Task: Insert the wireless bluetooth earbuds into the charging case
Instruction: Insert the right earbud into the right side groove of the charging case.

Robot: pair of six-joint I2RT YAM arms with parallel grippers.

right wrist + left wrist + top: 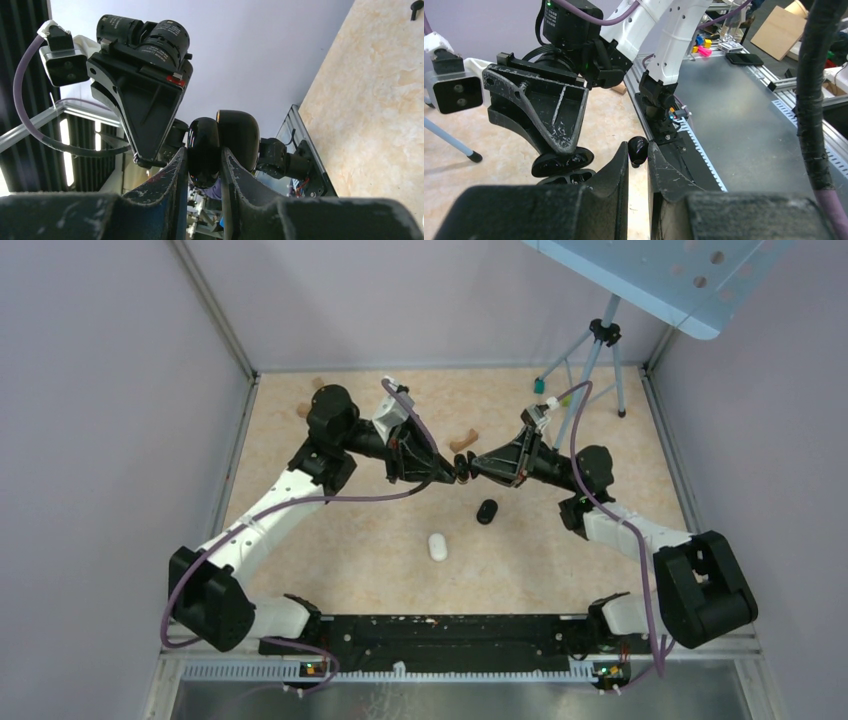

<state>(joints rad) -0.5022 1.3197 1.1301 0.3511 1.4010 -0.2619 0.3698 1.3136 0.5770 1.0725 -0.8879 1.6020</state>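
Observation:
Both grippers meet above the middle of the table. My left gripper is shut on a small glossy black earbud, pinched at the fingertips. My right gripper is shut on one half of the black charging case, whose other half stands open beside it. In the left wrist view the open case hangs under the right gripper's fingers, just left of the earbud and a little apart from it. From above, the left gripper and right gripper are almost tip to tip.
On the table below lie a small black object and a white oval object. Brown pieces lie further back. A tripod stands at the back right under a pale blue perforated panel. Walls enclose the table.

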